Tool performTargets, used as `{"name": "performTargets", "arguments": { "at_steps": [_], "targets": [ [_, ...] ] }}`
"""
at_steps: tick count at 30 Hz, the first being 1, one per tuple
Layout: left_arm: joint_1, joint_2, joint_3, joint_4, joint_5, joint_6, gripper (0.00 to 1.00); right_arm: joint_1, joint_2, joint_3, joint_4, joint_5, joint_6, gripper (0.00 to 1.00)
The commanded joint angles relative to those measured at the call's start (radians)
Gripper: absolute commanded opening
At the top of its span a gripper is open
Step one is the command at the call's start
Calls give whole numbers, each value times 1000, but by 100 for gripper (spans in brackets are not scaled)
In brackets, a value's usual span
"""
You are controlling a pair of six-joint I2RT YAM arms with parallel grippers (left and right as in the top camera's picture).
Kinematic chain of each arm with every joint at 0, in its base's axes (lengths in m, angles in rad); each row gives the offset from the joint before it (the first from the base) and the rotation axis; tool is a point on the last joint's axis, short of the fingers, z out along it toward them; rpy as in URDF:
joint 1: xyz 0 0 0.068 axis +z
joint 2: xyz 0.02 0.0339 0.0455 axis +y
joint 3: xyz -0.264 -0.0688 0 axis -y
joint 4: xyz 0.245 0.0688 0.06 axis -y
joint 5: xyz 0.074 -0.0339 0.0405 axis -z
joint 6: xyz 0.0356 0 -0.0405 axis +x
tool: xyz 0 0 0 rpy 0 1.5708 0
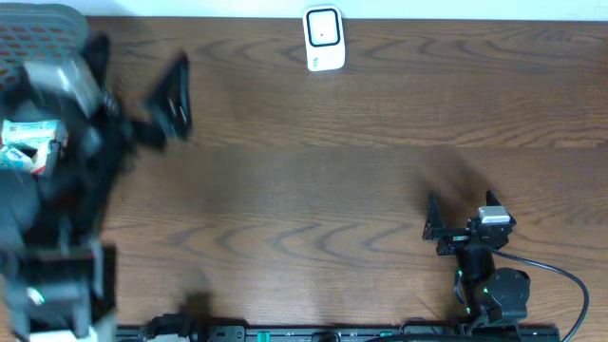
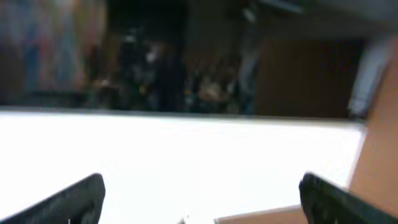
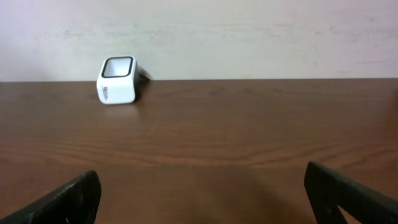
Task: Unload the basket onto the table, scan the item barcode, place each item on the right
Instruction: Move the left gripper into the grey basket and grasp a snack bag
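lab-like test bench: wood-grain table (image 1: pixel 332 190), plain white wall (image 3: pixel 249 37), small countertop scanner (image 1: pixel 323 39)

— Where is the scanner (image 1: pixel 323 38)?
— At the far edge of the worktop (image 1: pixel 332 190), about midway along it. It is a small white block with rounded corners, standing upright, and its dark-framed pale window tilts upward.
— And the item?
— A small white-and-teal box (image 1: pixel 27 142) at the far left, well apart from the scanner. It is blurred and partly hidden, so its pose is unclear.
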Motion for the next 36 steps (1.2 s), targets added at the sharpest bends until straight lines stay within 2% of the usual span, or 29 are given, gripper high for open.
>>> {"name": "performTargets", "arguments": {
  "at_steps": [1, 4, 8, 17, 24, 28, 30, 36],
  "targets": [
    [72, 175, 299, -163, -64, 42, 98, -6, -6, -2, -3, 1, -12, 99],
    [172, 335, 534, -393, -138, 42, 98, -6, -6, -2, -3, 1, -12, 99],
    [296, 476, 687, -577, -63, 42, 98, -6, -6, -2, -3, 1, -12, 99],
    [483, 595, 685, -718, -96, 44, 98, -6, -6, -2, -3, 1, -12, 99],
    [568, 715, 677, -866, -443, 16, 97, -6, -6, -2, -3, 1, -12, 99],
    [576, 781, 676, -893, -422, 2, 98, -6, -6, -2, -3, 1, -12, 99],
    [576, 806, 675, -969, -375, -7, 97, -6, -6, -2, -3, 1, -12, 99],
    [576, 893, 642, -1021, -375, -16, 97, -6, -6, -2, -3, 1, -12, 99]
  ]
}}
